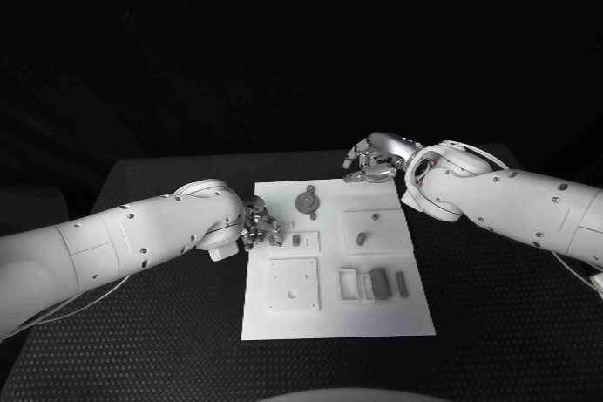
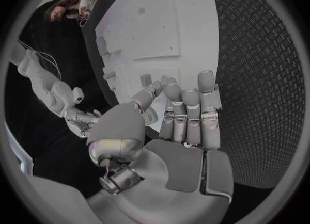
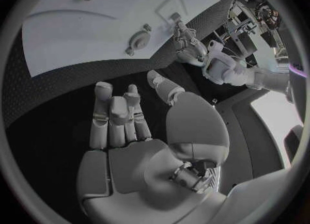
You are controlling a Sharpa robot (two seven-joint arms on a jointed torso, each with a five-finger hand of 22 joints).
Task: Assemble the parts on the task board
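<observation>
Bare black table [image 1: 151, 323] flanks the task board [image 1: 333, 325]; grey parts [image 1: 377, 283] crowd its middle.

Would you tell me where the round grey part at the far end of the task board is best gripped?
Probably by the raised centre knob of the round part, fingers coming from above: it lies flat on the task board, so its thin rim offers little hold.
</observation>
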